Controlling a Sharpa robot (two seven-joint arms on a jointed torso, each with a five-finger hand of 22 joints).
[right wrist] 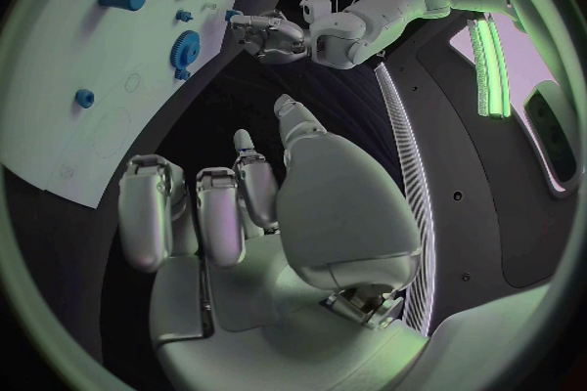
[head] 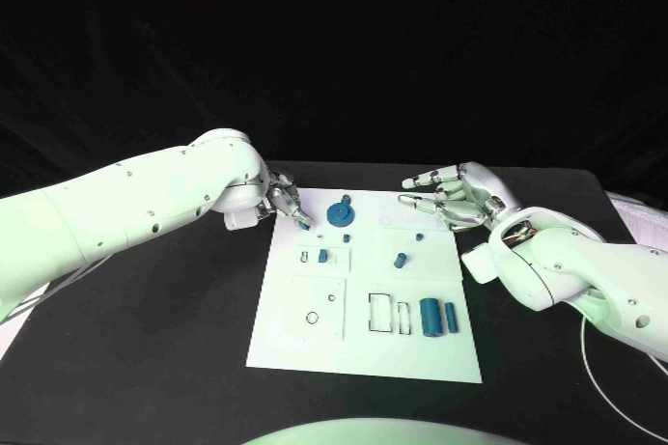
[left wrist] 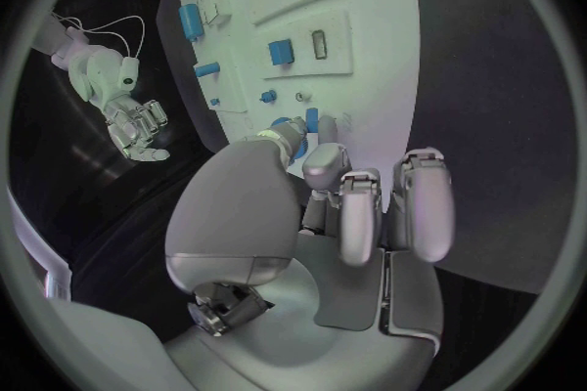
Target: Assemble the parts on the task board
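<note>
White task board [head: 365, 353] lying mid-table, blue parts spread over its far half: gear [head: 340, 213] near the far edge, cylinder [head: 431, 316] nearer the middle. Left hand [head: 283, 200] at the board's far-left corner, fingertips pinching a small blue part [left wrist: 311, 120]. Right hand [head: 453, 198] just off the far-right corner, fingers spread, holding nothing.

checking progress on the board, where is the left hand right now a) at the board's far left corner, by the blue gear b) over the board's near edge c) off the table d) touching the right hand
a: the left hand sits at the far left corner of the task board, close to the blue gear, while the right hand hangs apart at the far right corner.
</note>
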